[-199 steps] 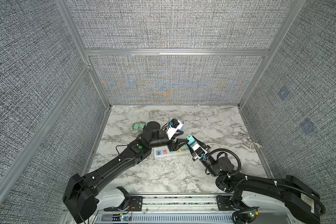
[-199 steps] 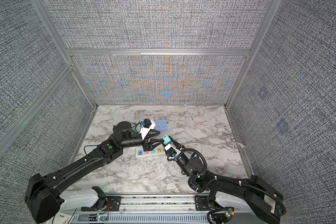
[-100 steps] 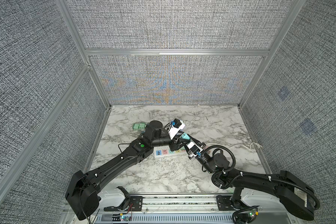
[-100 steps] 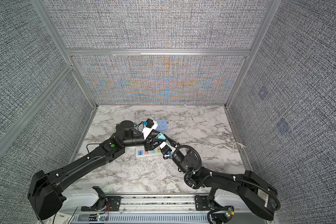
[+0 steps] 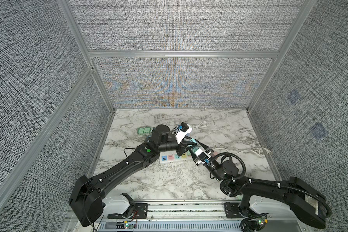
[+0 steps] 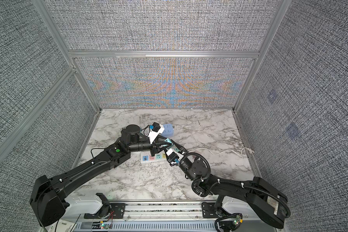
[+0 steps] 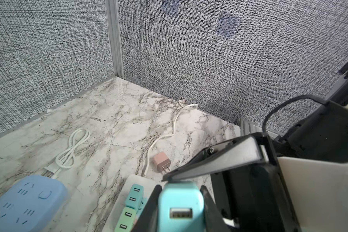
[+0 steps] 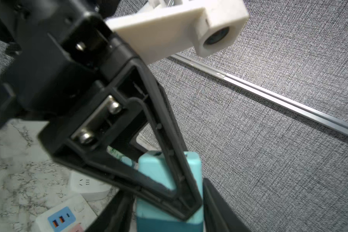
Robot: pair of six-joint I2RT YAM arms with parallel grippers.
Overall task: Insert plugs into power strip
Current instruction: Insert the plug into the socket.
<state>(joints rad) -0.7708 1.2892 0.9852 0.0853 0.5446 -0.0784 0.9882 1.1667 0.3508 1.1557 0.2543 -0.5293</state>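
A teal plug [image 7: 181,209] with a USB port sits clamped between the fingers of my left gripper [image 7: 180,187], which is shut on it above the white power strip [image 5: 172,157]. My right gripper [image 8: 165,184] meets it from the opposite side. Its fingers stand on either side of the same plug [image 8: 159,172], open, with a thin gap on one side. In both top views the two grippers cross over the strip's right end [image 6: 167,143]. Teal and green plugs [image 7: 134,195] are seated in the strip. A pink plug [image 7: 161,161] lies on the marble beside it.
A blue power strip [image 7: 24,202] lies behind the white one, with a coiled white cable [image 7: 72,148] next to it. Two green plugs [image 5: 144,131] rest at the back left. The strip's white cord [image 5: 247,153] runs to the right wall.
The right arm carried the teal plug up to the left gripper. The left jaws closed on the plug, and the right jaws loosened from it.
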